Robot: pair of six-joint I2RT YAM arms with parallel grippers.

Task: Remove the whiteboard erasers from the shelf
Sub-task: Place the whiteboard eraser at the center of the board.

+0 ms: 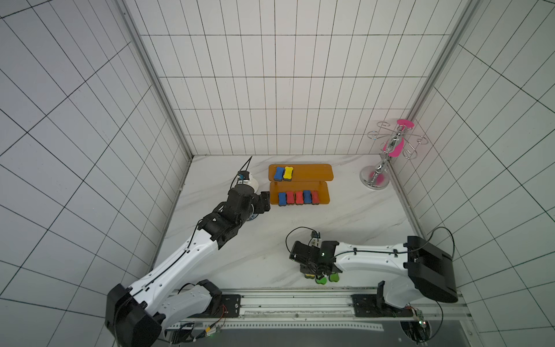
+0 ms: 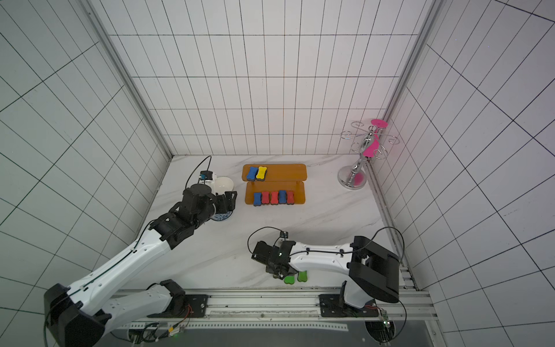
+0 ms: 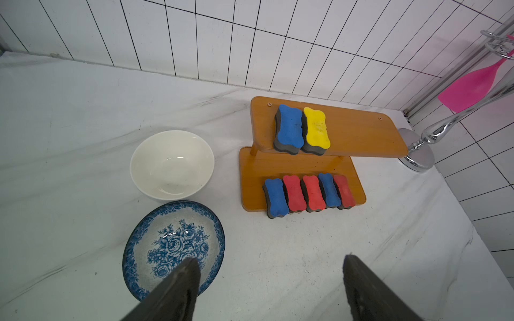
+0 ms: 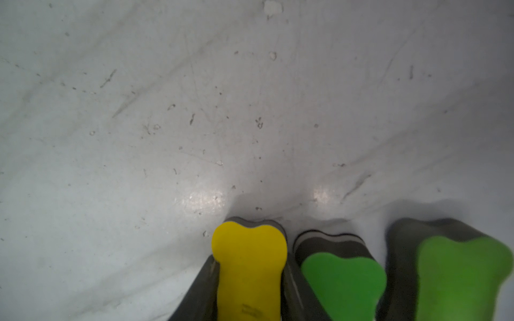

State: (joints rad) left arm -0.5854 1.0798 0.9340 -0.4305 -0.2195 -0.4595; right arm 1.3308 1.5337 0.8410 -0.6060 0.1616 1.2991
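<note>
Zero load on the left gripper (image 3: 271, 259): it is hovering wide open just left of the shelf (image 1: 318, 172), which is carrying seven whiteboard erasers (image 1: 299, 197), two above and five below. The right gripper (image 4: 249, 259) is narrowly straddling a yellow eraser (image 4: 250, 291) on the table (image 1: 345, 228) beside two green erasers (image 4: 342, 280). It is probably setting the eraser down, though pad contact is unclear. The next move is calling for opening clear, lifting, and reaching to the shelf.

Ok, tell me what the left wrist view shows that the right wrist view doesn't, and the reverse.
Left wrist only: the shelf with seven erasers, white bowl, blue floral plate, open left pincer. Right wrist only: a yellow eraser between the fingers of the right pincer, two green erasers beside it. Both: the marble tabletop.
</note>
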